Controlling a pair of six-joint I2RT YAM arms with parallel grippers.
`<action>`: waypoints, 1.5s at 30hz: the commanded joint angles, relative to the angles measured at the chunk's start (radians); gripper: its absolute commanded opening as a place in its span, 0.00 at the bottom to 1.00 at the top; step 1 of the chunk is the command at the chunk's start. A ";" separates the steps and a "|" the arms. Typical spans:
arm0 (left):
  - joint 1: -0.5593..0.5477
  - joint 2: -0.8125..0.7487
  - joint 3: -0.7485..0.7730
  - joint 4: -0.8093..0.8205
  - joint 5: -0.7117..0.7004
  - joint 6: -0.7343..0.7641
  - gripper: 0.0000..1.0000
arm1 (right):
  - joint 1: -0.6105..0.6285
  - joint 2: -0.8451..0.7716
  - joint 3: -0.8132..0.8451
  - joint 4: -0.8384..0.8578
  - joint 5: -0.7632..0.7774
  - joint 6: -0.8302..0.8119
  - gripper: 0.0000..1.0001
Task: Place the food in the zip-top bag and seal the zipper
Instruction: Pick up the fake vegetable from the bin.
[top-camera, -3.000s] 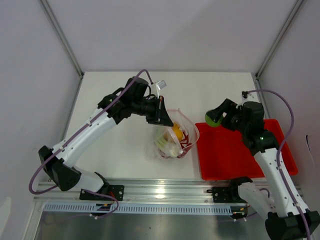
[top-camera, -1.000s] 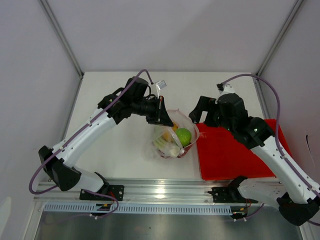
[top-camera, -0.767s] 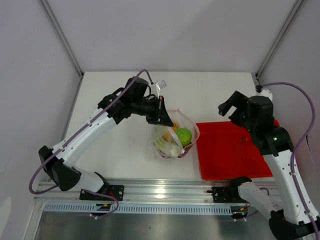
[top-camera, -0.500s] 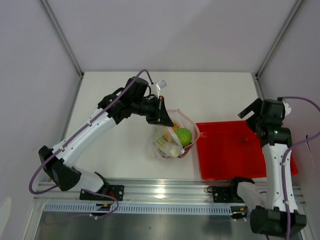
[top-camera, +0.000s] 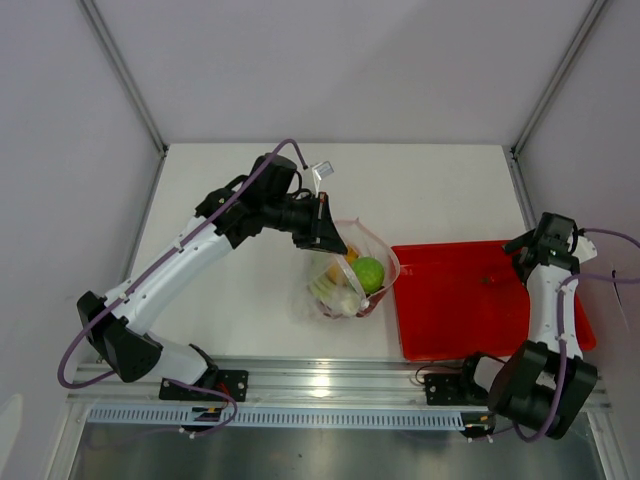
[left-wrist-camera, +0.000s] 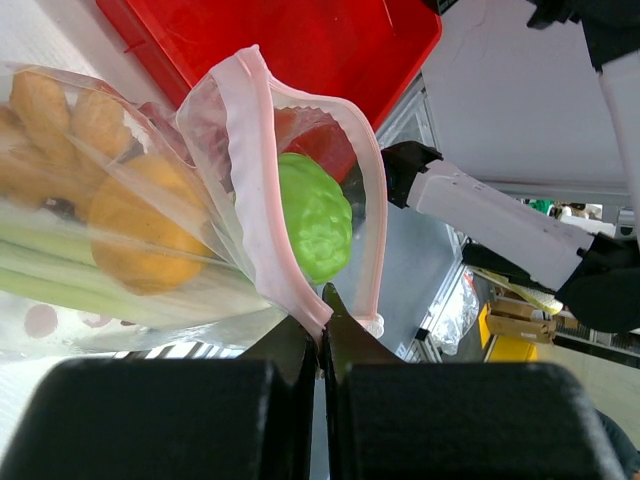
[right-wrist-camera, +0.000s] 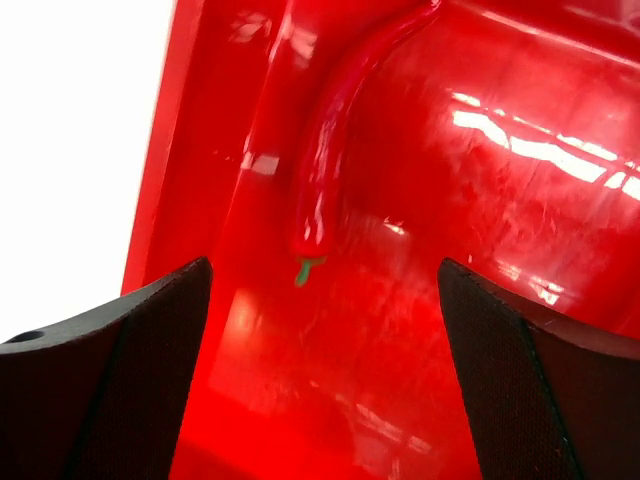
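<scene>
The bag (top-camera: 385, 255) is clear and crinkly, with a pink zipper (left-wrist-camera: 248, 170) rimming its mouth. It sits at the middle of the top view on the white table (top-camera: 430, 190), touching the left edge of the red tray (top-camera: 450, 320), its mouth gaping.

Inside the bag, a round green fruit (left-wrist-camera: 315, 215) lies just under the opening. Orange pieces (left-wrist-camera: 135, 225) and a pale-green stalk (left-wrist-camera: 60, 285) lie deeper in, toward the left of the left wrist view. The tray holds one long red pepper (right-wrist-camera: 325, 150) with a small green stem, lying along the tray's wall in the upper middle of the right wrist view.

The left arm reaches from the lower left of the top view up to the bag. The left gripper (left-wrist-camera: 322, 325) is clamped tight on the zipper's edge, holding the mouth up. The right arm is folded back at the right edge of the top view. The right gripper (right-wrist-camera: 322, 300) hangs over the tray with its fingers spread wide and nothing between them, the pepper just beyond their tips.
</scene>
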 joint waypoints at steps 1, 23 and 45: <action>0.004 -0.036 0.058 0.034 0.043 0.002 0.01 | -0.023 0.085 0.011 0.103 0.049 0.032 0.94; 0.002 -0.026 0.074 0.016 0.035 0.010 0.01 | 0.103 0.412 0.001 0.274 0.074 0.043 0.93; 0.002 -0.027 0.031 0.051 0.052 0.001 0.01 | 0.195 0.365 -0.144 0.264 0.157 0.077 0.42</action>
